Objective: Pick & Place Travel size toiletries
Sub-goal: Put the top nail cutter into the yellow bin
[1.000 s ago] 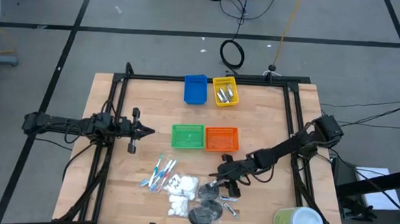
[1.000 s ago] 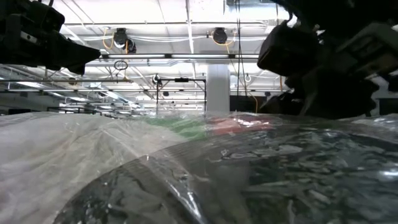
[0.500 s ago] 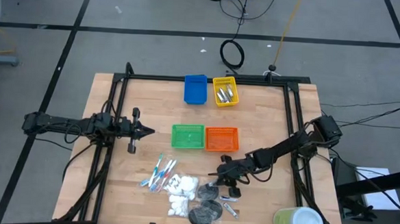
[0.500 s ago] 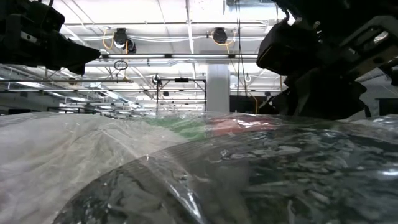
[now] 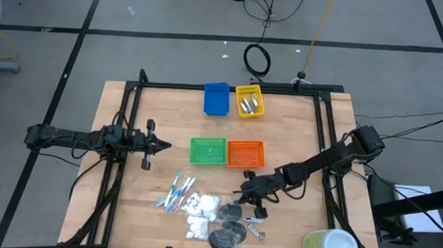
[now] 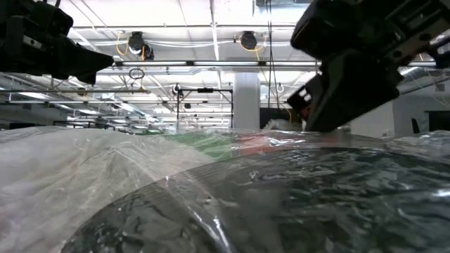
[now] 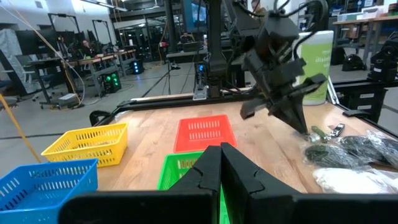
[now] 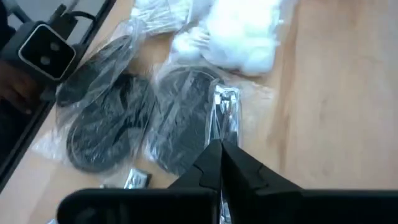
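Note:
The travel size toiletries lie near the table's front edge: thin blue and red sticks, white puffy pads, black discs in clear wrap and two loose silvery pieces. My right gripper hangs over the right side of this pile, shut on a narrow silvery item in clear wrap. My left gripper hovers shut, left of the green bin. The low view is mostly filled by the wrapped pile, with my right gripper above it. My right gripper pinches the silvery item by its near end between its two fingertips. The fingers slant down from the table's right and lie along the item. It reaches forward over a wrapped black disc; I cannot tell whether it is lifted clear.
An orange bin stands beside the green one. A blue bin and a yellow bin holding silvery tubes stand at the far edge. A large pale green cylinder stands at the near right corner. A black frame edges the table.
My right gripper has shut over the right side of the pile, taken hold of the silvery item and then risen a little; in the low view it now stands higher above the wrapped pile.

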Motion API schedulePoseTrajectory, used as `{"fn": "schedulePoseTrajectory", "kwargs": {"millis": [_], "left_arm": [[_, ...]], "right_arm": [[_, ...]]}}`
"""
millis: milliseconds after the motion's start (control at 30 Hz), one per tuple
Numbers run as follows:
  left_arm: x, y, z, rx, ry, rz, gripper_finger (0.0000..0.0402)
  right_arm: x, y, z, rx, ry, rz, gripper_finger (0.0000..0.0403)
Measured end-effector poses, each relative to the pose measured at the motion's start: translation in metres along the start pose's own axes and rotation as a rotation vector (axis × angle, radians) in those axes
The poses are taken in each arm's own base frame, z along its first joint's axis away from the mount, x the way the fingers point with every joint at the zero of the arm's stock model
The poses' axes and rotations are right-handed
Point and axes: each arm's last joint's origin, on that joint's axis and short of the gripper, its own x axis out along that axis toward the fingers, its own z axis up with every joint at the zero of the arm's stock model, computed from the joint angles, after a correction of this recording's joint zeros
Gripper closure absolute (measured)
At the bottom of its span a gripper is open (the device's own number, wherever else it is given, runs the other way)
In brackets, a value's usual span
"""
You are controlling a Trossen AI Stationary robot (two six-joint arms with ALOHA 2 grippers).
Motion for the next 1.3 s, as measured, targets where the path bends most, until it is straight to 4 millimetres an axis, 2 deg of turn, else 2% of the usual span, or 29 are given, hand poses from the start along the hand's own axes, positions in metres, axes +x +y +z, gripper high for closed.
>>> {"fn": "schedulePoseTrajectory", "kwargs": {"millis": [200, 267, 367, 467, 567, 700, 800, 933, 1033, 1133, 1300], "left_arm": [[0.000, 0.000, 0.000, 0.000, 0.000, 0.000, 0.0396], [0.000, 0.000, 0.000, 0.000, -0.001, 0.000, 0.0396], [0.000, 0.000, 0.000, 0.000, 0.000, 0.000, 0.0396], [0.000, 0.000, 0.000, 0.000, 0.000, 0.000, 0.0396], [0.000, 0.000, 0.000, 0.000, 0.000, 0.000, 0.0396], [0.000, 0.000, 0.000, 0.000, 0.000, 0.000, 0.0396], [0.000, 0.000, 0.000, 0.000, 0.000, 0.000, 0.0396], [0.000, 0.000, 0.000, 0.000, 0.000, 0.000, 0.0396], [0.000, 0.000, 0.000, 0.000, 0.000, 0.000, 0.0396], [0.000, 0.000, 0.000, 0.000, 0.000, 0.000, 0.0396], [0.000, 0.000, 0.000, 0.000, 0.000, 0.000, 0.0396]], "right_arm": [[-0.030, 0.004, 0.024, -0.043, -0.136, -0.027, 0.0403], [-0.044, -0.001, 0.035, -0.029, -0.201, -0.058, 0.0403], [-0.067, -0.020, 0.048, 0.029, -0.286, -0.157, 0.0403], [-0.091, -0.048, 0.060, 0.085, -0.375, -0.281, 0.0403], [-0.114, -0.084, 0.066, 0.149, -0.450, -0.415, 0.0403], [-0.145, -0.138, 0.061, 0.229, -0.477, -0.609, 0.0403], [-0.165, -0.177, 0.049, 0.307, -0.474, -0.749, 0.0403], [-0.175, -0.217, 0.029, 0.399, -0.436, -0.864, 0.0403], [-0.173, -0.238, 0.016, 0.440, -0.414, -0.882, 0.0403], [-0.165, -0.252, 0.005, 0.467, -0.382, -0.851, 0.0403], [-0.157, -0.261, -0.001, 0.456, -0.361, -0.885, 0.0403]]}}
